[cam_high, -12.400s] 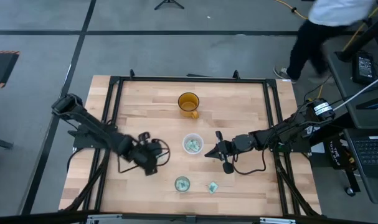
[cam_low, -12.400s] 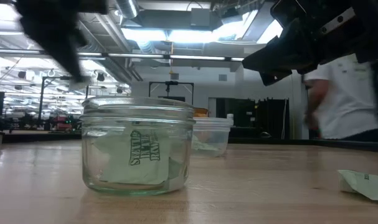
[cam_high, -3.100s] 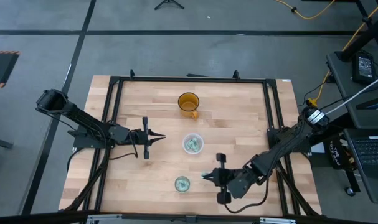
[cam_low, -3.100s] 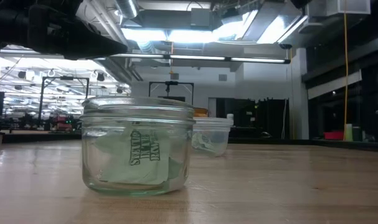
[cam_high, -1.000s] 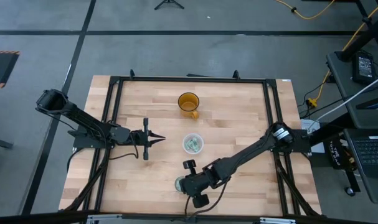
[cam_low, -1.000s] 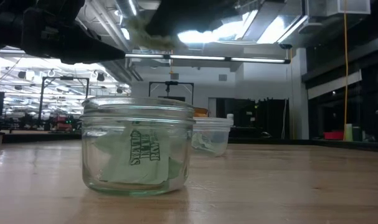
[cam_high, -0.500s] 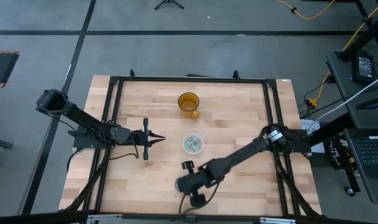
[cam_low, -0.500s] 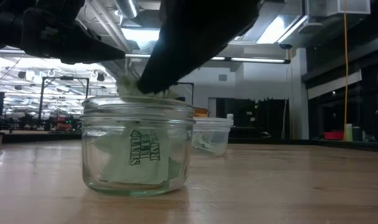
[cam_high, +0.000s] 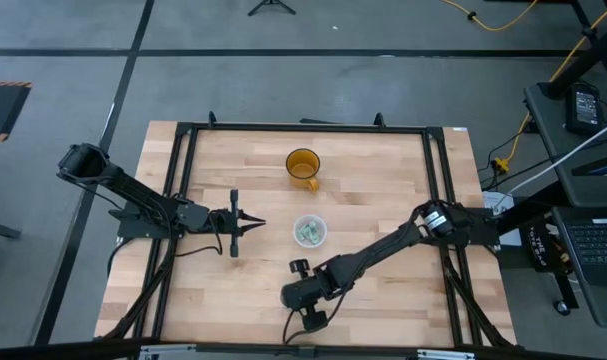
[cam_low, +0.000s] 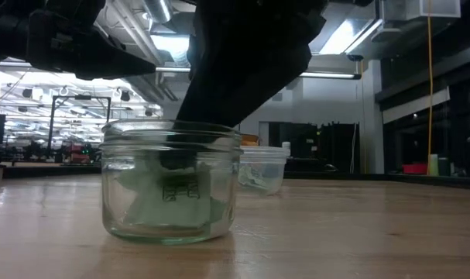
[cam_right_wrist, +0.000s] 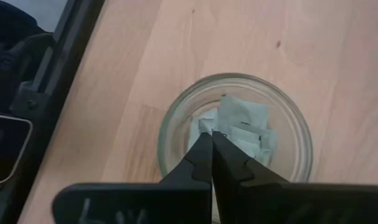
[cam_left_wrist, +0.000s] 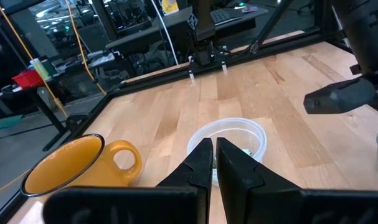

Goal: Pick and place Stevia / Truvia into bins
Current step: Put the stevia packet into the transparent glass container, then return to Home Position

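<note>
My right gripper [cam_high: 294, 293] [cam_right_wrist: 210, 134] points down into the small clear glass jar [cam_low: 171, 182] [cam_right_wrist: 170, 127] near the table's near edge and is shut on a pale green-and-white sachet [cam_right_wrist: 235, 112]. More sachets [cam_right_wrist: 257, 135] lie on the jar's bottom. In the high view the gripper hides the jar. The wider clear container [cam_high: 309, 231] [cam_left_wrist: 257, 132] stands at the table's middle with sachets inside. My left gripper [cam_high: 255, 222] [cam_left_wrist: 213, 149] hovers shut, just left of that container. My right gripper pinches the sachet by its edge [cam_right_wrist: 221, 119] between the two fingertips, coming from above and pointing down. The sachet hangs below the fingers, inside the jar's mouth [cam_low: 180, 190]. I cannot tell whether it touches the sachets beneath.
An orange cup [cam_high: 303, 166] [cam_left_wrist: 64, 168] with a handle stands toward the far edge, behind the wide container. A black frame [cam_high: 183, 135] runs around the wooden table top. Bare wood lies to the jar's left and right.
My right gripper has moved a little toward the table's left edge and gone down, carrying the sachet from above the jar's rim into the jar. Its fingers now reach inside the glass.
</note>
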`<state>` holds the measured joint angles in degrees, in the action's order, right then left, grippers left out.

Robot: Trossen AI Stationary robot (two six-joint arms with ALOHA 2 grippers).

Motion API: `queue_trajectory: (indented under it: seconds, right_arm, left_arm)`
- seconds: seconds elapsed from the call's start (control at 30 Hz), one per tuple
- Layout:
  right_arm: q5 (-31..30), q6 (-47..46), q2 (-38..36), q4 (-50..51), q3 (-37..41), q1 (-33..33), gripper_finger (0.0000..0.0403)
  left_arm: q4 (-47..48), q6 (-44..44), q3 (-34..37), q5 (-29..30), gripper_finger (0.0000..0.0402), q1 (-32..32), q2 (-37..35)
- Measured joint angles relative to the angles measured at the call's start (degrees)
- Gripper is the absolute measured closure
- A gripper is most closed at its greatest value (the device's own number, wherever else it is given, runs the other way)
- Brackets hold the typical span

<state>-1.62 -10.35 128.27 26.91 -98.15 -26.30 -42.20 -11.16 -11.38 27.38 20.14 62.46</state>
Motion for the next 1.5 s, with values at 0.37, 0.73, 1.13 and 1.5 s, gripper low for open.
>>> queue_trajectory:
  seconds: [0.37, 0.73, 1.13, 1.5]
  right_arm:
    - [0.19, -2.82, 0.0, -0.08, 0.0, 0.33, 0.0384]
    - [0.23, -2.92, -0.75, -0.22, 0.0, 1.06, 0.0319]
    - [1.5, 3.36, -6.6, 3.15, -2.64, 0.98, 0.0318]
    - [-4.98, 4.65, -15.09, 12.98, -2.69, 0.31, 0.0394]
  left_arm:
    - [0.0, 0.02, 0.0, 0.0, 0.0384, 0.0, 0.0]
    - [0.0, 0.09, 0.0, 0.0, 0.0384, 0.0, 0.0]
    - [0.28, 0.07, -0.02, -0.03, 0.0384, 0.0, 0.0]
    - [0.37, -0.02, -0.01, -0.02, 0.0384, 0.0, 0.0]
